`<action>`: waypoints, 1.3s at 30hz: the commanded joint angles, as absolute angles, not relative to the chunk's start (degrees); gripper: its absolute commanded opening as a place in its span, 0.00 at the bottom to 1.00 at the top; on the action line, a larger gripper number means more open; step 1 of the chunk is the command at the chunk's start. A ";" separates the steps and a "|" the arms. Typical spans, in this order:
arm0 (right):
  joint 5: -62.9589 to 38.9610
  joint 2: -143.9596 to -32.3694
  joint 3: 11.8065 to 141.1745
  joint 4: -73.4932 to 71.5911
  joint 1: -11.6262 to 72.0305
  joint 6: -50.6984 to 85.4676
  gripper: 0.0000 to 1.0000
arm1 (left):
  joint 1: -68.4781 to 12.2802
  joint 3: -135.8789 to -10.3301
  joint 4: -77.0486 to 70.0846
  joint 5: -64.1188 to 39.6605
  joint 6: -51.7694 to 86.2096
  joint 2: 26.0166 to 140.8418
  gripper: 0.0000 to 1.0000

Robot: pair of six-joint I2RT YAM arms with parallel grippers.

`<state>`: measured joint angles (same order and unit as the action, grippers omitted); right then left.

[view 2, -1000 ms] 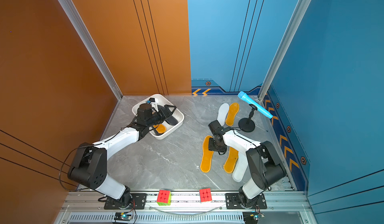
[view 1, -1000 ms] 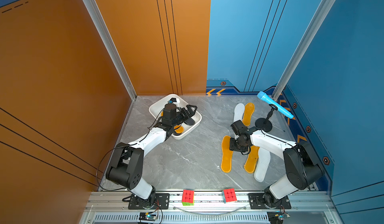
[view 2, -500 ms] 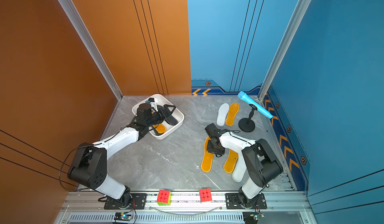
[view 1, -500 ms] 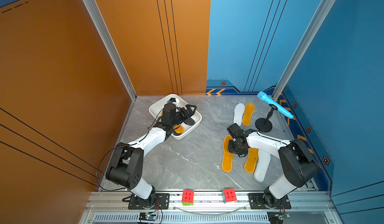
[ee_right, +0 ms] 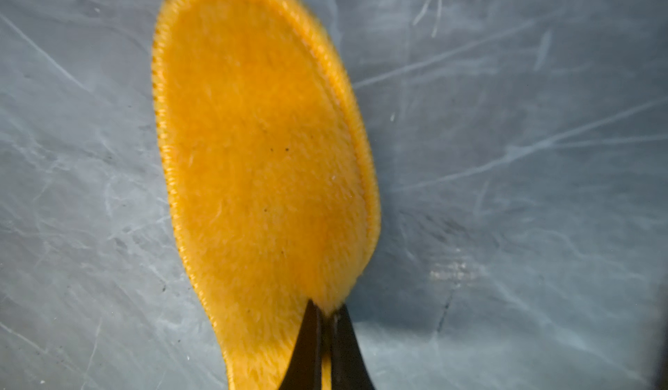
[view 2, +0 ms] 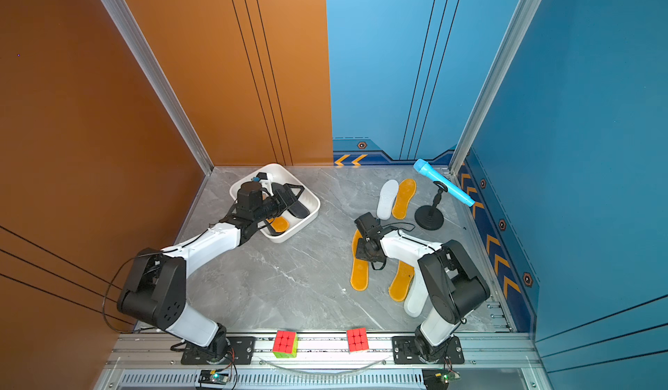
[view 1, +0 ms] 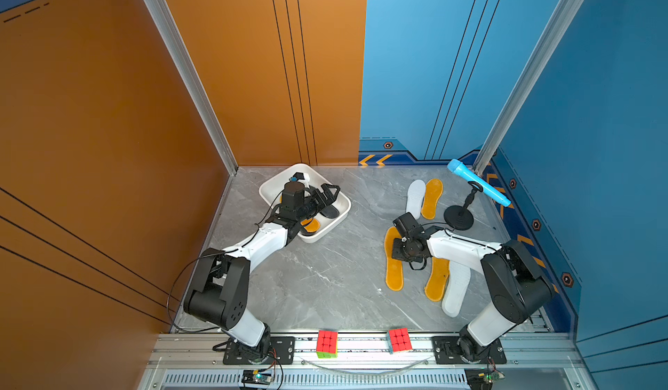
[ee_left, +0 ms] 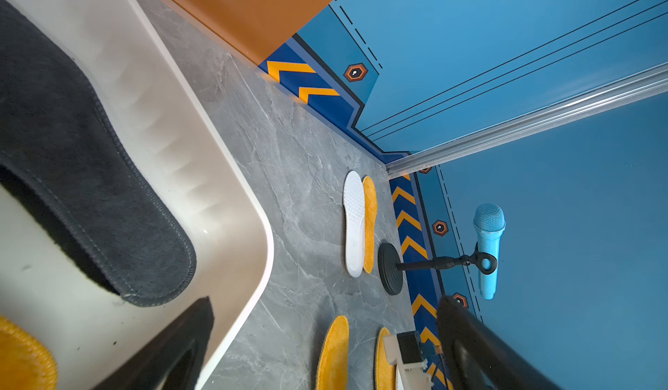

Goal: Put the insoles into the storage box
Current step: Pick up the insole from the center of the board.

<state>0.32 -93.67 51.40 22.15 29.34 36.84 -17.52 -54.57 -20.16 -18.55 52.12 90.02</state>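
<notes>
Insoles [view 1: 394,272] during sorting; clock directions were read in both top views from the centre of the grey marble tabletop [view 1: 325,283], with 12 o'clock toward the far wall. The storage box [view 1: 275,188], a white tray with a ribbed inner wall, lay at 10 to 11 o'clock. It held a dark grey insole [ee_left: 90,189] and a boxed orange-yellow insole [view 1: 311,224], and the left arm hid the rest of its floor. The left gripper [view 1: 329,199] hung over the box with its jaws spread wide and nothing between them. Just toward 3 o'clock of centre lay the gripped insole [ee_right: 260,153], orange-yellow and fleecy. The right gripper [ee_right: 325,307] had its jaws pressed together on one long edge of it, pinching the pile. Whether that edge was raised off the tabletop cannot be told. At 4 o'clock, partly beneath the right arm, the near orange-yellow insole [view 1: 436,283] and the near white insole [view 1: 456,290] lay side by side. At 1 o'clock the far white insole [view 1: 415,196] and the far orange-yellow insole [view 1: 432,198] lay side by side. At 2 o'clock a blue toy microphone [view 1: 477,185] sat tilted on a black round-based stand [view 1: 459,218]. At 6 o'clock two Rubik's cubes [view 1: 327,343] rested on the aluminium rail [view 1: 361,346].
</notes>
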 commanded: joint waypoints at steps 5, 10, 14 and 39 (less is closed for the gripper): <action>-1.61 -85.14 55.89 18.31 27.14 20.98 0.00 | -18.81 -53.29 -20.10 -15.72 49.67 88.36 0.98; -8.32 -86.44 66.21 21.93 25.67 14.70 0.00 | -21.92 -54.58 -18.66 -14.80 45.49 87.87 0.98; -12.35 -92.02 77.84 27.90 25.75 12.41 0.00 | -25.73 -55.96 -18.64 -14.21 40.19 87.15 0.98; -18.94 -101.56 92.12 30.42 29.86 14.79 0.00 | -30.23 -58.02 -18.89 -9.65 38.06 89.24 0.59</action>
